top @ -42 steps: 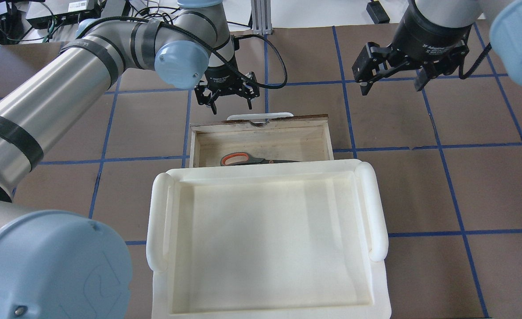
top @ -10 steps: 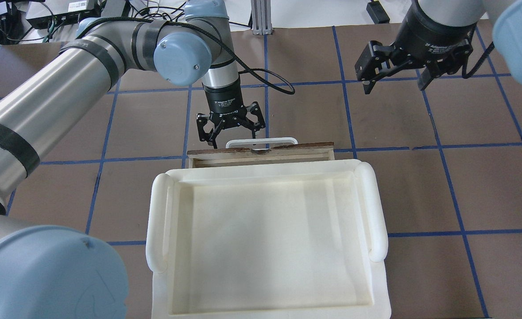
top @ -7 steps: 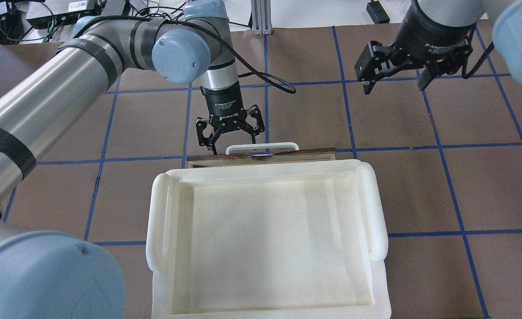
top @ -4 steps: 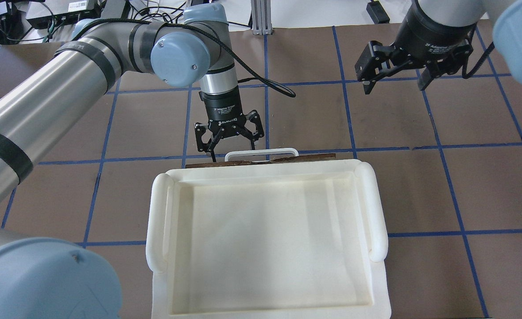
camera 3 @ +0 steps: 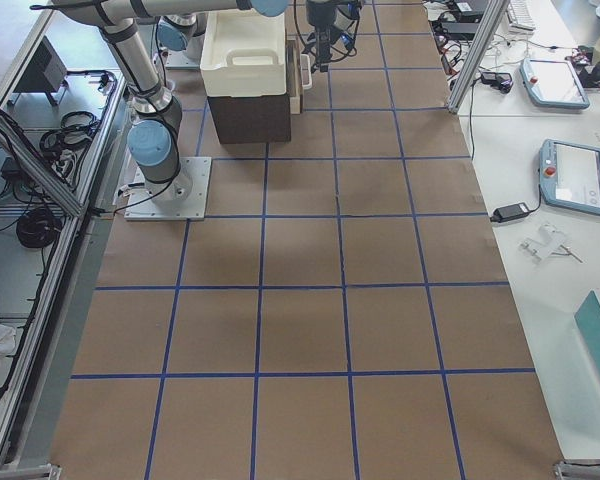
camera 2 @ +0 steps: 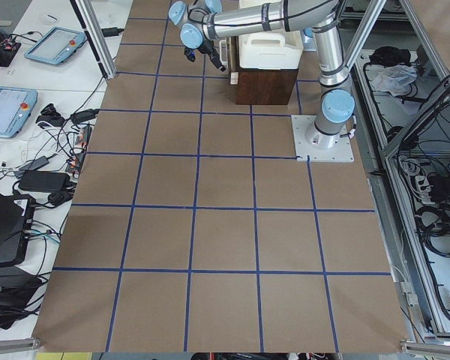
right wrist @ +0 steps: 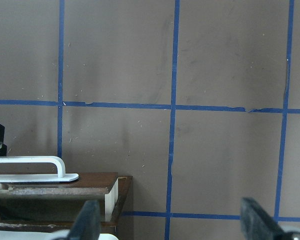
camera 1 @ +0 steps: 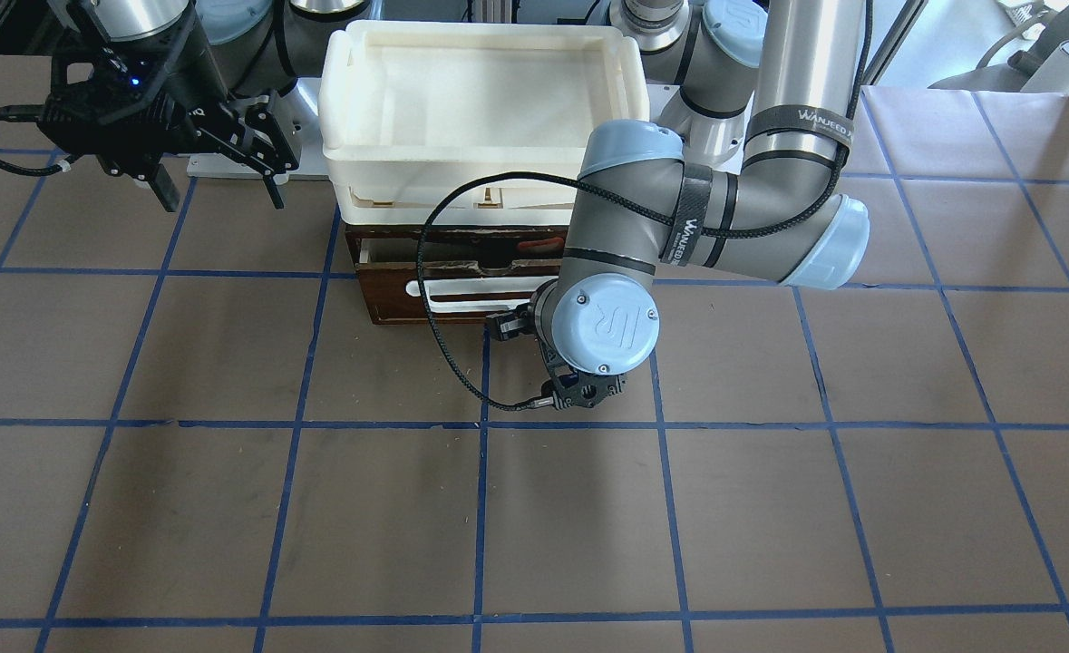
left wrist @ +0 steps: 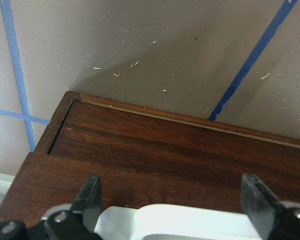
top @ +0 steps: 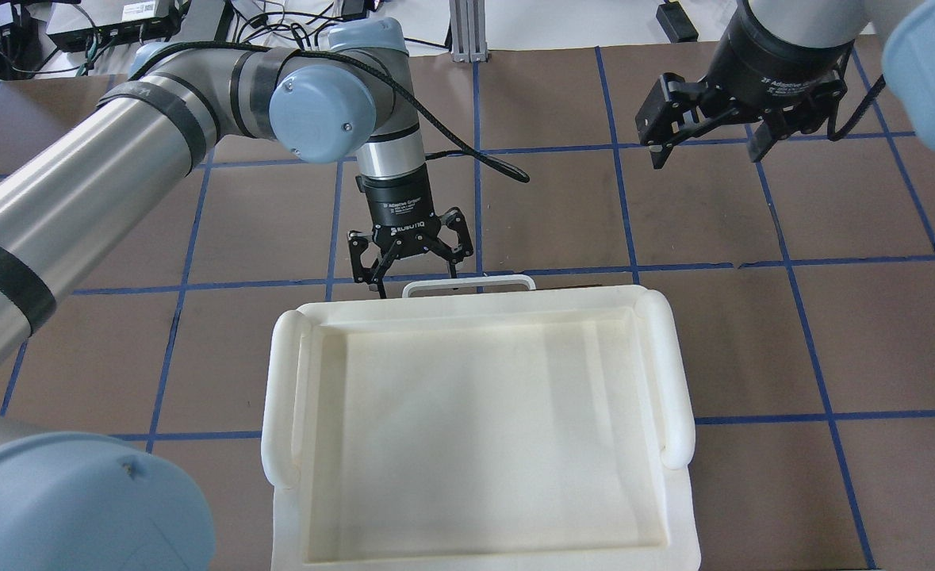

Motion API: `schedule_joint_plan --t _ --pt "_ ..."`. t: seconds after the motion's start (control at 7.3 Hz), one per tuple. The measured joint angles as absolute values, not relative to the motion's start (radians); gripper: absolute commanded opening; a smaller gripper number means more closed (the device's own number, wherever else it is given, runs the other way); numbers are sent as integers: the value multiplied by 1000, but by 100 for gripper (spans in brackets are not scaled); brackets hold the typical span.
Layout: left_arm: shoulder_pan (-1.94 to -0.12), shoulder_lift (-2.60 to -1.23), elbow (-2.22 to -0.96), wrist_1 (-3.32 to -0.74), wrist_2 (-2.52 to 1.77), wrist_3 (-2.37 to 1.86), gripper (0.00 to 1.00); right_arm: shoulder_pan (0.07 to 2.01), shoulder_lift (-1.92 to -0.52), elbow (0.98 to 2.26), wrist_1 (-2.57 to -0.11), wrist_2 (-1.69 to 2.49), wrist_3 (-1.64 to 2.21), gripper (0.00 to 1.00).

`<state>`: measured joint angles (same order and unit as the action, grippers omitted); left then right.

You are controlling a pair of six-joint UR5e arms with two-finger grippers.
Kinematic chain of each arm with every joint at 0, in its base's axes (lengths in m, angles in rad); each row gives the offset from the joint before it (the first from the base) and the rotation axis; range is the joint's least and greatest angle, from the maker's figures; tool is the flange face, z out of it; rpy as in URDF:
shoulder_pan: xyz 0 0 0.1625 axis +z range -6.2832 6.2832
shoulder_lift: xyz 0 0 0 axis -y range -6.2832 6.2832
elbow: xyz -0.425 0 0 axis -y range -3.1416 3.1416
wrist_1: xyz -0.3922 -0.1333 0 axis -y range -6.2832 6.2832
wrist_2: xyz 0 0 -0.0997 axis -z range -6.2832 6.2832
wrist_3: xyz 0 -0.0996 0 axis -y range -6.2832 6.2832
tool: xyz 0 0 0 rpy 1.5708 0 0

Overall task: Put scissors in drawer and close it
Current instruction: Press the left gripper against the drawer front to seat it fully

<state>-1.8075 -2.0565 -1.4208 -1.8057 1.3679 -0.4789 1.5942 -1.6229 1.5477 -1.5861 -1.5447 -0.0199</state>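
The drawer (camera 1: 398, 304) is mostly pushed into its dark wooden cabinet but still a little open. Overhead, only its white bar handle (top: 469, 283) sticks out past the tray. My left gripper (top: 412, 272) is open, low at the drawer front. In the left wrist view its fingers (left wrist: 90, 200) straddle the handle (left wrist: 190, 222) against the dark brown front (left wrist: 165, 150). The scissors are hidden. My right gripper (top: 705, 149) is open and empty, raised above the table to the right; it also shows in the front view (camera 1: 218, 192).
A large white plastic tray (top: 673, 373) sits on top of the cabinet and covers it from above. The left arm's black cable (camera 1: 434, 336) loops in front of the drawer. The brown table with blue tape lines (top: 792, 317) surrounds the cabinet.
My left gripper has moved toward the robot against the drawer front, and the drawer has slid in. The scissors, seen lying inside earlier, are out of sight. The right arm has barely moved.
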Motion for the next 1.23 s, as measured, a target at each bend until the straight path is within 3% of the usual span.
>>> schedule_joint_plan --t 1.23 --pt "-1824 -2042 -1450 -1858 1353 -511 100 1594 -1621 1548 -1586 -1545 -20 100"
